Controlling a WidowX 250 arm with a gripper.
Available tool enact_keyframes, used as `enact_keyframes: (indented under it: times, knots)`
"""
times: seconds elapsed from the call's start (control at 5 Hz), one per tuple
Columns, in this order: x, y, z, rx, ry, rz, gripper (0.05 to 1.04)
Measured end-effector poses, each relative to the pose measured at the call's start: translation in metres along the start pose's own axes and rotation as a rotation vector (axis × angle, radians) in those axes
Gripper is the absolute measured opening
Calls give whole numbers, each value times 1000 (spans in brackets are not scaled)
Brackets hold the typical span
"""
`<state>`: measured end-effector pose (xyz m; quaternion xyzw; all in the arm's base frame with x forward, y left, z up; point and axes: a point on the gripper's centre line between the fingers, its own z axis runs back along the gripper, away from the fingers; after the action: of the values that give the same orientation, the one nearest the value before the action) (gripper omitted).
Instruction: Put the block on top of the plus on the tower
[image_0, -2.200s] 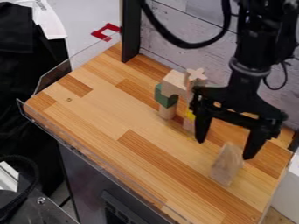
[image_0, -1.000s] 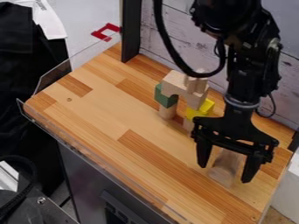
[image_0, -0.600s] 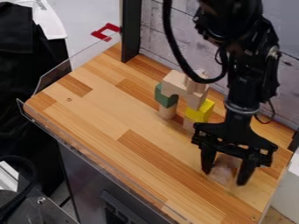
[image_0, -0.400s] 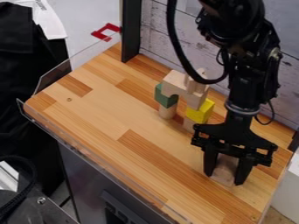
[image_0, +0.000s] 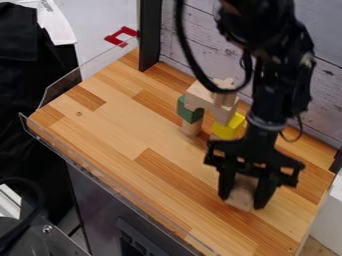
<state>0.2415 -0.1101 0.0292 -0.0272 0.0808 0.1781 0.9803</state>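
1. Far left of the claw, the wooden tabletop (image_0: 120, 130) is edged by a clear panel (image_0: 62, 89).
2. Between that edge and the claw, a broad stretch of boards is spread; the tabletop's right edge is set nearer the claw.
3. Behind and left of the claw, a block tower (image_0: 200, 95) is seen: a green block (image_0: 190, 109) on a pale cylinder (image_0: 192, 127), a yellow block (image_0: 229, 126) to the right, a pale wooden plus (image_0: 226, 84) at the top, partly crossed by a black cable (image_0: 188, 52).
4. In the claw, a pale wooden block (image_0: 240, 196) is seen, its lower end rounded-looking, its upper part hidden.
5. The black two-finger claw (image_0: 241, 203) is pointed downward, narrowed around the block, one finger on each side. Whether the block touches the boards cannot be told.
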Motion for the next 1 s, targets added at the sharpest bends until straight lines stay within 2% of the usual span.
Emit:
enact_keyframes:
  times: [0.2,0.4,0.6,0.8,1.0]
  knots:
    - [-14,3,55,-38,-129,-33,568]
    - [-20,11,91,-57,-252,-81,568]
    - [-20,18,99,-49,-270,-113,568]
    - [-5,24,105,-25,-267,-117,568]
    - [6,30,105,-22,-243,-108,568]
